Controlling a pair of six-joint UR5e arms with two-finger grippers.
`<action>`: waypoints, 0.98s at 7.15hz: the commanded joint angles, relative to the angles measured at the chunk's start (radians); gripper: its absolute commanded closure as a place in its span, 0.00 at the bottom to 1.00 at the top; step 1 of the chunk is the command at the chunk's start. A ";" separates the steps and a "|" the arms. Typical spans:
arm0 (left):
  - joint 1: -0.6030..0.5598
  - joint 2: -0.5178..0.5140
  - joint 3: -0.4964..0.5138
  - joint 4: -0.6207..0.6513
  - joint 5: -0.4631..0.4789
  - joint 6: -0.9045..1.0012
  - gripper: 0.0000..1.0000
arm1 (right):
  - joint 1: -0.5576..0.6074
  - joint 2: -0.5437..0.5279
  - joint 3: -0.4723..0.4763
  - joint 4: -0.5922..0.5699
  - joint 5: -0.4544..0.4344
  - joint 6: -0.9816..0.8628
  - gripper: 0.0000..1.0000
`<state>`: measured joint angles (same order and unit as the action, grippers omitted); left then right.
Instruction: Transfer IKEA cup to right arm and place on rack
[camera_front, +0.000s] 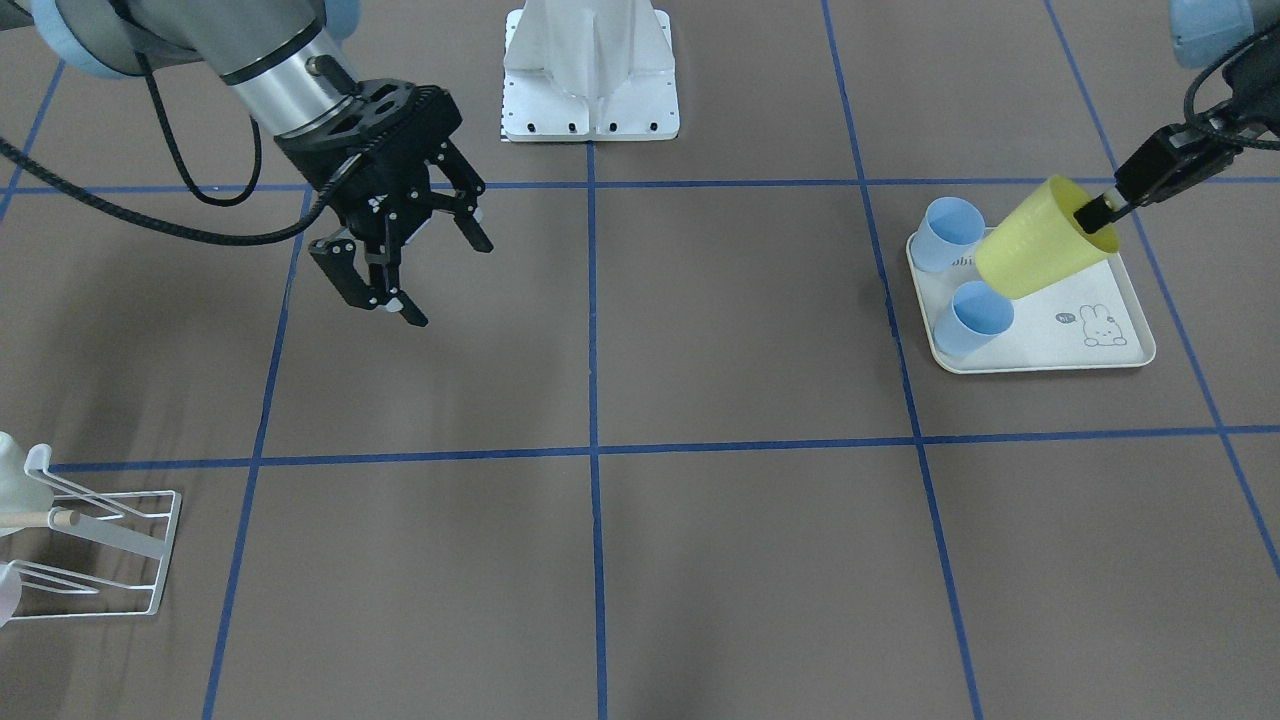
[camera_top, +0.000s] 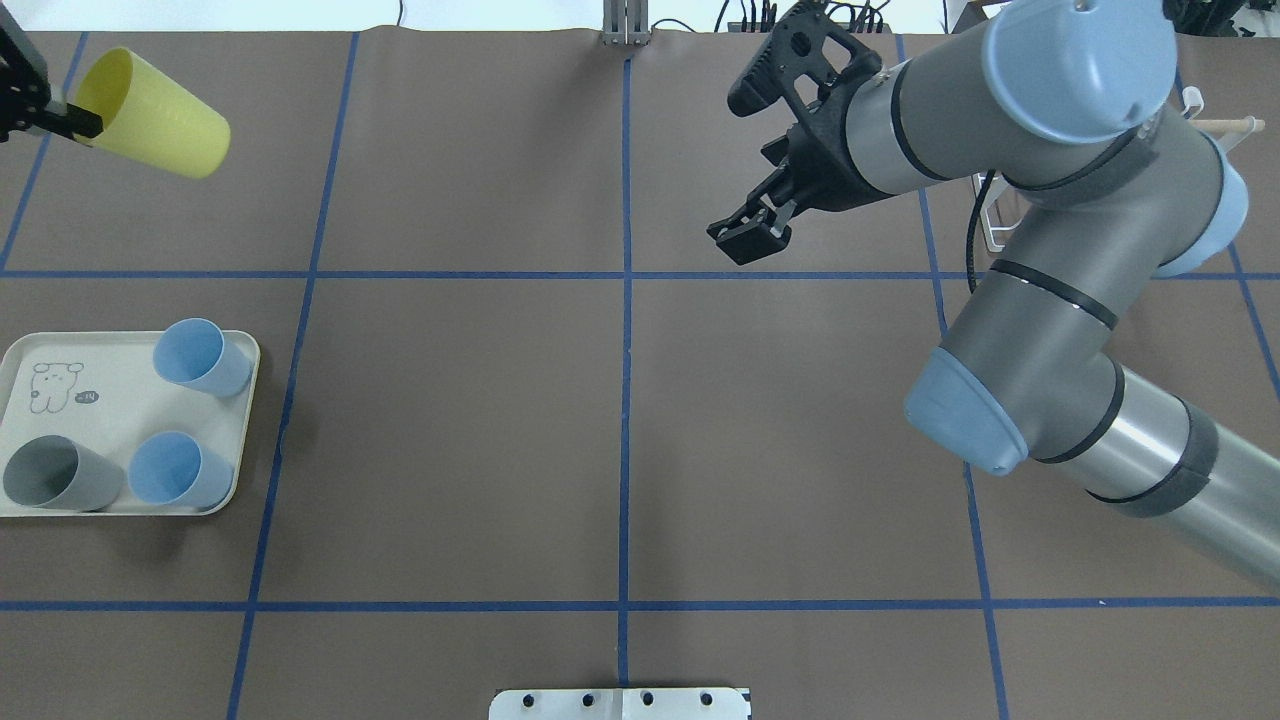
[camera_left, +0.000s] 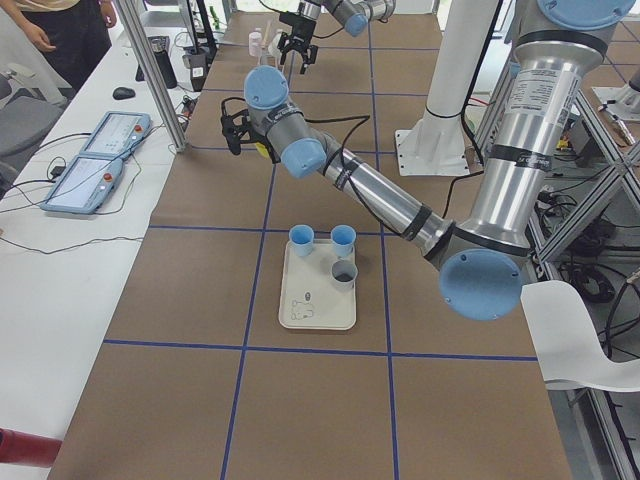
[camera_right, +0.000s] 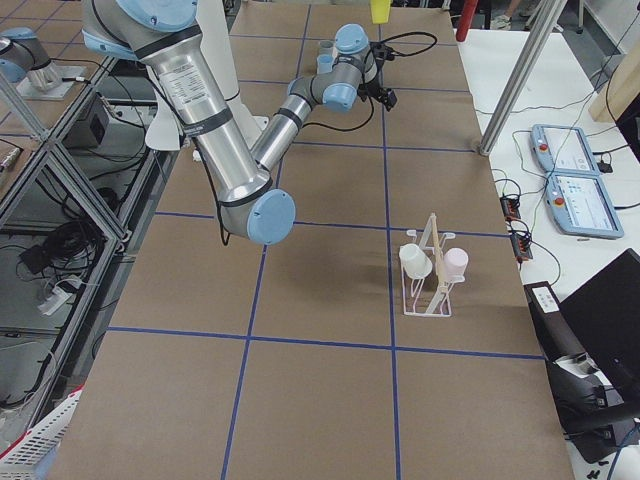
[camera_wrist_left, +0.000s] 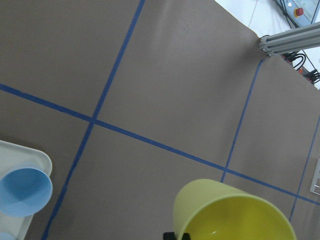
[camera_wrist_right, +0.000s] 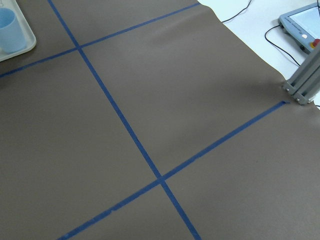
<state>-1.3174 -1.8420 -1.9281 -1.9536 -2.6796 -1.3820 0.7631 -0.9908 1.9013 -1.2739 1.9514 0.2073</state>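
A yellow cup hangs tilted in the air past the far side of the cream rabbit-print tray. My left gripper is shut on its rim, one finger inside the mouth. The cup also shows in the overhead view and in the left wrist view. My right gripper is open and empty, above the table on the other side and far from the cup; it also shows in the overhead view. The white wire rack stands at the table's right end.
Two blue cups and a grey cup stand on the tray. The rack holds a white cup and a pink cup. The white robot base plate sits at the table's near middle edge.
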 joint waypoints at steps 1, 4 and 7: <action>0.070 -0.074 -0.003 -0.068 -0.017 -0.209 1.00 | -0.040 0.017 -0.021 0.156 -0.069 -0.052 0.09; 0.176 -0.172 0.000 -0.151 -0.016 -0.421 1.00 | -0.137 0.011 -0.114 0.582 -0.211 -0.052 0.08; 0.234 -0.244 0.006 -0.194 -0.005 -0.509 1.00 | -0.252 0.014 -0.179 0.793 -0.417 -0.048 0.08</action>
<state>-1.1051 -2.0554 -1.9255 -2.1397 -2.6903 -1.8585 0.5580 -0.9795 1.7442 -0.5457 1.6136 0.1583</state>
